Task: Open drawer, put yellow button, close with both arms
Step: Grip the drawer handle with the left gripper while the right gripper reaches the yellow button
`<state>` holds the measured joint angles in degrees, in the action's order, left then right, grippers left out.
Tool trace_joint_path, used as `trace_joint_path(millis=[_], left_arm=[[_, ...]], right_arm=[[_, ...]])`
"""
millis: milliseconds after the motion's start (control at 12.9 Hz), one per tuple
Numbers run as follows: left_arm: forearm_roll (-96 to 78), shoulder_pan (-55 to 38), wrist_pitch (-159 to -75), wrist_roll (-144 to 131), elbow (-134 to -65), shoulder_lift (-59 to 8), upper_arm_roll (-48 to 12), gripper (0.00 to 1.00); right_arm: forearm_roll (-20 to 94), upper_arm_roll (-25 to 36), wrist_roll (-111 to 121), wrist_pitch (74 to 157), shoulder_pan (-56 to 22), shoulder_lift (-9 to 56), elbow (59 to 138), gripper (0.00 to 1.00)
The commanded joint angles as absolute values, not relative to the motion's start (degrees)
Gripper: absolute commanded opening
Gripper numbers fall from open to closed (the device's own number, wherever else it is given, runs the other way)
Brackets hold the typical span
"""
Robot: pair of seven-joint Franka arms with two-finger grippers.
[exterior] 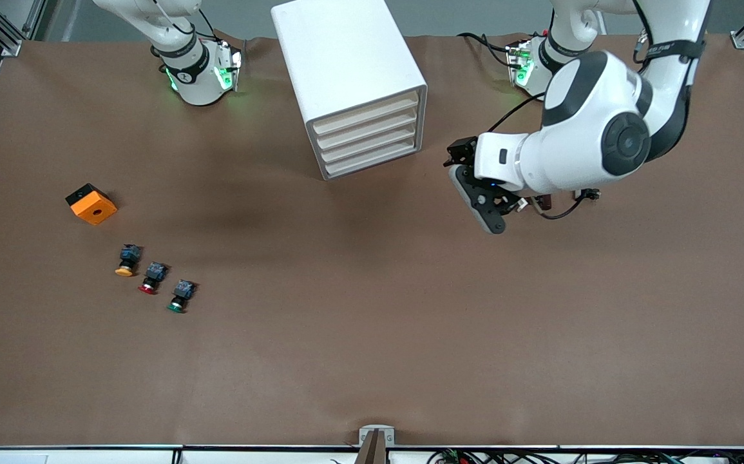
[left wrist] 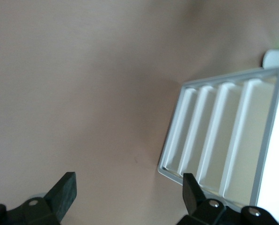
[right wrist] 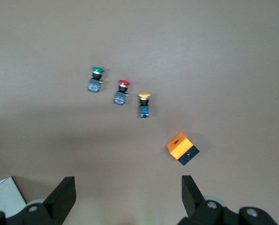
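Four cream-fronted drawers in white cabinet [exterior: 351,80], all pushed in; top drawer [exterior: 366,118] flush with rest. Left gripper [left wrist: 128,192] over bare tabletop [exterior: 372,335] toward left arm's end, beside cabinet front, fingers spread, nothing between. Right gripper [right wrist: 128,193] spread wide, empty, over table above buttons. Yellow button [exterior: 127,261] lies on table toward right arm's end, just beside red button [exterior: 152,278], then green button [exterior: 180,296]. Orange box [exterior: 91,204] near them, farther from front camera.

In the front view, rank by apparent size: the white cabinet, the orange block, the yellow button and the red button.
1. White cabinet, largest by far.
2. Orange block.
3. Yellow button and red button: they look alike in size, so no ranking between them.
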<state>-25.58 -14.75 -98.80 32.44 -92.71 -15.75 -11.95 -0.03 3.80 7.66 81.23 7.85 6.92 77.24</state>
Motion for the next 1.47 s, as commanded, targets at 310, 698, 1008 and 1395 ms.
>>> trace_joint_path(millis=[310,698,1008,1395], left_arm=[[-33.5,-14.2,-98.1,38.1,-100.7,-17.0,-17.1,0.72],[-36.8,-14.2,-95.5,39.5,-99.9,-22.7,-17.3,0.69],[-42.2,-14.9,-95.5,39.0,-100.3,-25.2,-20.3,0.51],[-45.8,-15.8,-95.6,38.9,-100.5,-28.0,-21.9,0.51]], right_arm=[[-0.4,3.2,9.4,96.4,10.0,8.2,91.2,1.0],[-0.4,3.1,8.7,105.7,9.5,10.3,99.3,1.0],[-0.4,3.1,8.6,112.2,9.2,10.5,105.0,1.0],[-0.3,3.0,7.5,122.6,8.7,10.3,113.9,1.0]])
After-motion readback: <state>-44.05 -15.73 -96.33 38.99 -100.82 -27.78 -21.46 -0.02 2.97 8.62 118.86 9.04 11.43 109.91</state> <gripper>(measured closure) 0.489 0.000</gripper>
